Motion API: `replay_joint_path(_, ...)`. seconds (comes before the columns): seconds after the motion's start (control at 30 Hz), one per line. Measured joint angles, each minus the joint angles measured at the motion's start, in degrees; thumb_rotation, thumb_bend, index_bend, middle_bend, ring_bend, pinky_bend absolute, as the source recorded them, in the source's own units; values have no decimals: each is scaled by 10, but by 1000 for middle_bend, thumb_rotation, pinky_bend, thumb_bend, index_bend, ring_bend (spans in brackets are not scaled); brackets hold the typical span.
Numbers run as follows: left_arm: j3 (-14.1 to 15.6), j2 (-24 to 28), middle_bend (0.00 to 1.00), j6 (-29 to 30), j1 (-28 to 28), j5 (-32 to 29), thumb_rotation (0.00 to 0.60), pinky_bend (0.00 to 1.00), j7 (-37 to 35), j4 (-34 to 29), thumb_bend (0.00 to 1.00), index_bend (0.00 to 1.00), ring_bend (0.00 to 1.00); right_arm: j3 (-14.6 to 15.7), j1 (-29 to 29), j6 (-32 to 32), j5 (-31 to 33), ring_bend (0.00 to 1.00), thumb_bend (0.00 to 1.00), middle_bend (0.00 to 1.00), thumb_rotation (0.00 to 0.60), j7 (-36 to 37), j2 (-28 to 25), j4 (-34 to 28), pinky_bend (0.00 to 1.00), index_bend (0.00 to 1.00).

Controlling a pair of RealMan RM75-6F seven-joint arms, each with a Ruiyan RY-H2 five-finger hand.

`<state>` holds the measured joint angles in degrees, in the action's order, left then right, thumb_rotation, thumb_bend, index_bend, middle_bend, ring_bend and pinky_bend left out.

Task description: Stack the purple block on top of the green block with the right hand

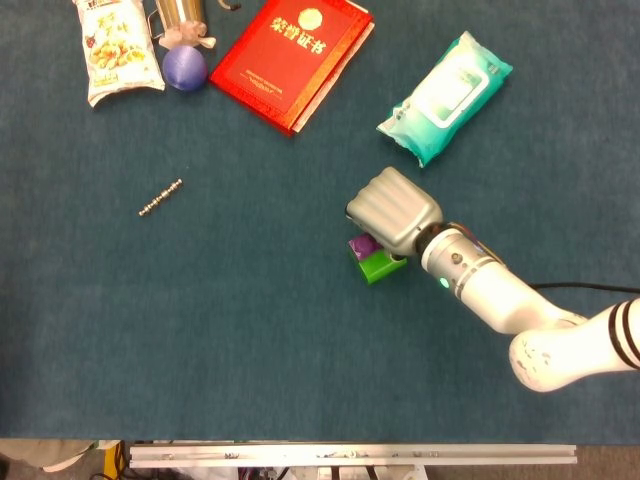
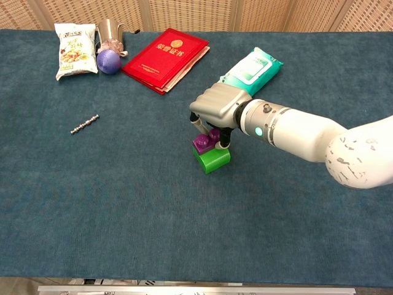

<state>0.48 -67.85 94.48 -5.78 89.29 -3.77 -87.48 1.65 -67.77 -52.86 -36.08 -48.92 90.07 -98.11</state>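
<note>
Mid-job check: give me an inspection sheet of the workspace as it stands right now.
Surface: blue cloth table.
Job's things: purple block sits on green block.
Clutter: red booklet, wipes pack, snack bag, purple ball, metal cup, small chain, all apart from the blocks.
Hands: right hand holds the purple block; left not in view.
Cables: black cable by the right arm.
Surroundings: wicker panels behind; metal rail at the near edge.

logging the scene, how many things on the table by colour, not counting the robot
purple: 2, purple block, ball
green: 1, green block
red: 1, booklet
teal: 1, wipes pack
white/yellow: 1, snack bag
metal: 2, cup, beaded rod
total: 8
</note>
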Motion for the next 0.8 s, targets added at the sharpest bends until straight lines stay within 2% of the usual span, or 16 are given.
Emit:
replay_joint_path(0.03,0,0,235,0,0,0,600,89,0,0,292,242,194,-1,1,0,-1,929,227,881,600,2,-1,-1,1000,693)
replay_joint_path(0.1,-1,1,235,0,0,0,600,89,0,0,292,242,194,-3,3,-1,-7,929,121,880,600,10,-6,-6,1000,610)
replay_joint_path(0.17,-1,1,235,0,1,0,600,89,1,-1,292,242,194,-5,7,-1,-16,929,17,876,600,19,-14,-12,1000,473)
replay_joint_path(0.37,0,1,235,-4,3,2,600,89,7,-5,292,242,194,-8,23,-12,-46,921,0,835,600,43,-30,-26,1000,255)
replay_joint_path(0.43,-1,1,235,-4,4,3,600,89,9,-7,292,242,194,-9,30,-18,-55,903,0,799,600,53,-37,-32,999,233)
replay_joint_path(0.5,-2,2,235,-4,5,3,600,89,10,-9,292,242,194,-10,39,-25,-64,844,0,726,600,63,-43,-38,969,227)
replay_joint_path(0.6,-3,2,235,-5,6,1,600,89,9,-8,291,242,194,-10,59,-43,-82,662,0,561,600,87,-60,-50,785,226)
replay_joint_path(0.7,-5,2,235,-9,8,-2,600,89,8,-6,291,242,194,-8,87,-69,-108,557,15,498,600,115,-80,-60,694,226)
replay_joint_path(0.8,-7,2,235,-12,11,-4,600,89,8,-5,292,242,194,-2,120,-99,-145,531,76,490,600,143,-103,-68,674,232)
